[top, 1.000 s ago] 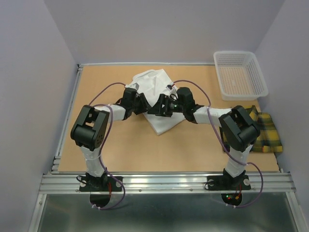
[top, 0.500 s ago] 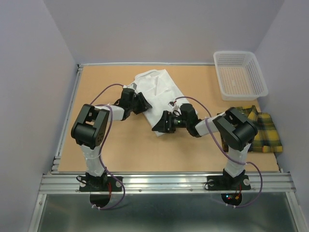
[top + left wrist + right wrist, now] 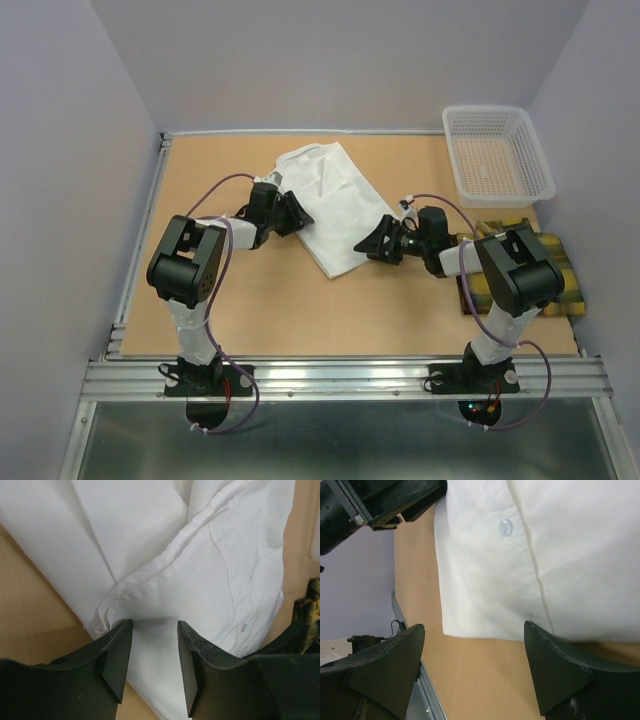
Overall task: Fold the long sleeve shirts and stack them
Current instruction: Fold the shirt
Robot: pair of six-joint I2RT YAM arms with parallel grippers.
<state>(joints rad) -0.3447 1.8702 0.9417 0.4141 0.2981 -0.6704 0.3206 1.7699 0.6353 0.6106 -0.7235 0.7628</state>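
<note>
The white shirt (image 3: 335,200) lies folded in a long flat strip on the table, running from the back centre towards the middle. My left gripper (image 3: 297,211) is at its left edge; in the left wrist view (image 3: 154,627) the jaws are open with the white cloth (image 3: 200,555) beneath them. My right gripper (image 3: 366,245) is open and empty just over the strip's near right edge; its wrist view (image 3: 472,630) shows the shirt's corner (image 3: 530,555) and bare table between the fingers. The plaid shirt (image 3: 550,270) lies folded at the right, partly under my right arm.
A white mesh basket (image 3: 497,152) stands at the back right corner. The wooden table (image 3: 260,310) ends at a metal rail along the front and left. My left arm shows in the right wrist view (image 3: 370,505).
My right gripper has pulled away from the middle of the white shirt to the right and now sits over its edge. The shirt lies flatter. The left gripper has barely moved.
</note>
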